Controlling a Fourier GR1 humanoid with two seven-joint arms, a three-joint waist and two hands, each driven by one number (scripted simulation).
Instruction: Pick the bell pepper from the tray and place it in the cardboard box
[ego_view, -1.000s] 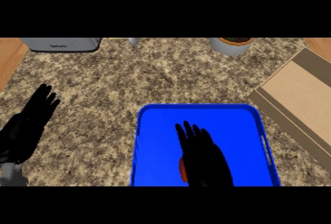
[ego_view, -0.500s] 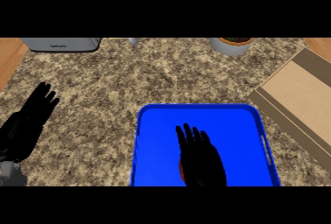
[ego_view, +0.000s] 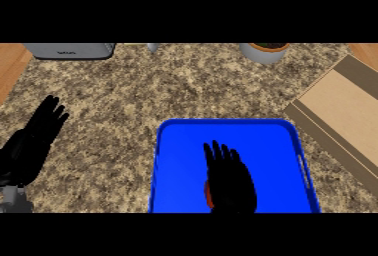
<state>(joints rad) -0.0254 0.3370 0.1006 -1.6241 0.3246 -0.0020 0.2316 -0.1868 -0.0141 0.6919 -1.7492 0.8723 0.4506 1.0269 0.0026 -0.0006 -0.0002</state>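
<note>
Covering the pepper (ego_view: 207, 192) in the tray (ego_view: 177, 165), right hand (ego_view: 229, 177) lies flat, fingers straight, likely positioning to grasp; left hand (ego_view: 33, 142) rests spread on the counter (ego_view: 148, 90), left of tray.

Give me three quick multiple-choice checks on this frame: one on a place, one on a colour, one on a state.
1. Where is the cardboard box?
A. right of the tray
B. left of the tray
C. on the tray

2. What colour is the tray?
A. green
B. blue
C. white

3. How is the right hand?
A. closed in a fist
B. off the counter
C. fingers straight, over the tray

Key: 1 A, it lies at the counter's right edge; 2 B, its floor and rim are blue; 3 C, the fingers lie flat above the bell pepper.
</note>
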